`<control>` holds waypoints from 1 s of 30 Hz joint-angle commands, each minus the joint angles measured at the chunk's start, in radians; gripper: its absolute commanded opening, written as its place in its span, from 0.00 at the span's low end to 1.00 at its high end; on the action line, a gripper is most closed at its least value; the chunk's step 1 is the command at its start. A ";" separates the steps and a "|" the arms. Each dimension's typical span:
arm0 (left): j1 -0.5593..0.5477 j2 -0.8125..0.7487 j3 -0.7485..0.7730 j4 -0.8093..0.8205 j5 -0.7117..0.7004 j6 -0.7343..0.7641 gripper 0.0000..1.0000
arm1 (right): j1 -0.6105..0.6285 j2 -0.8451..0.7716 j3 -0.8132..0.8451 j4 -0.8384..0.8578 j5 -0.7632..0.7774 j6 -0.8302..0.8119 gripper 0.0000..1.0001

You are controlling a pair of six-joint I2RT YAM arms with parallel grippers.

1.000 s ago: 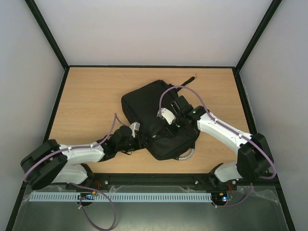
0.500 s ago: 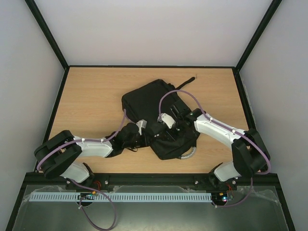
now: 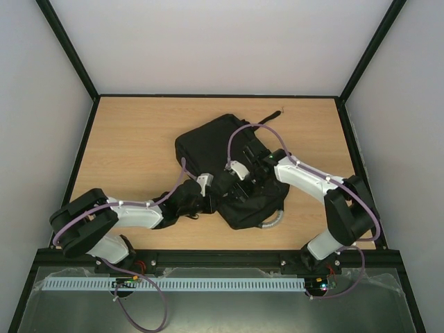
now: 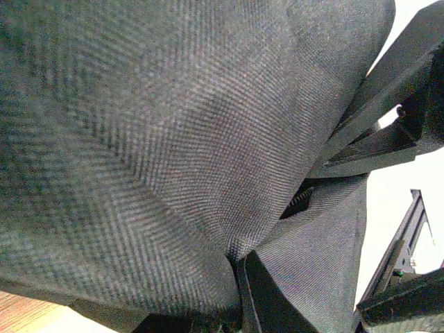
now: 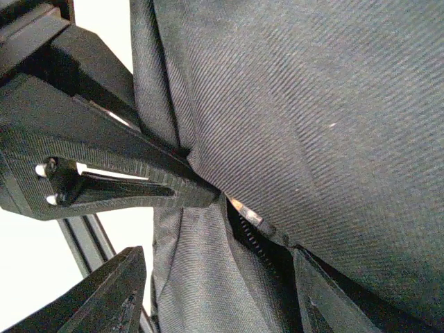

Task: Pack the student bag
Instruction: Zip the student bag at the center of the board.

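Student bag [image 3: 208, 142] sits mid-table [image 3: 132, 139], slightly right of centre, black and soft, long axis running far-left to near-right, grey loop handle [image 3: 272, 222] sticking out at the near-right end, thin strap [image 3: 267, 119] trailing off the far corner. Top view: both arms are on it. The left arm lies low and stretched out to the right from its base, and the left gripper [image 3: 207, 189] is at the bag's near-left edge. The right arm has its elbow folded back near the right table edge and its forearm reaching left over the bag, with the right gripper [image 3: 239, 177] on top near the middle. The two grippers are just beside each other, with the bag's opening edge between them. Neither arm is nearer; both are in contact range. Left wrist view: the frame is almost all woven black fabric. A fold of it runs down into the left gripper's fingers at the bottom, which are clamped on the cloth. Zip teeth peek out right of centre, and the other gripper's black frame is at upper right. Right wrist view: its own two fingers [image 5: 104, 291] stand apart at the bottom corners, nothing clamped, with bag fabric and a zip [image 5: 253, 243] line lying in the gap. The left gripper's finger comes in from upper left, pinching the flap just above the zip. Judgement: the left holds the flap up, and the right is lined up on the zip or mouth, which lies straight ahead of its fingers. The next move depends on getting those spread fingers onto or into that seam. No items for packing are visible in any view.
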 commanded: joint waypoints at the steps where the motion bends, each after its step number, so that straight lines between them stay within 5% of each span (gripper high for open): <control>1: -0.028 -0.031 -0.012 0.112 -0.020 0.061 0.02 | -0.023 0.080 0.023 -0.030 -0.118 0.037 0.59; 9: -0.044 -0.037 -0.015 0.130 -0.042 0.079 0.02 | -0.027 0.143 0.071 -0.077 -0.302 0.000 0.53; 21: -0.047 -0.037 -0.019 0.136 -0.050 0.081 0.02 | -0.028 0.163 0.094 -0.048 -0.341 0.019 0.45; 30: -0.048 -0.054 -0.032 0.131 -0.063 0.079 0.02 | -0.028 0.142 0.080 -0.028 -0.282 0.044 0.15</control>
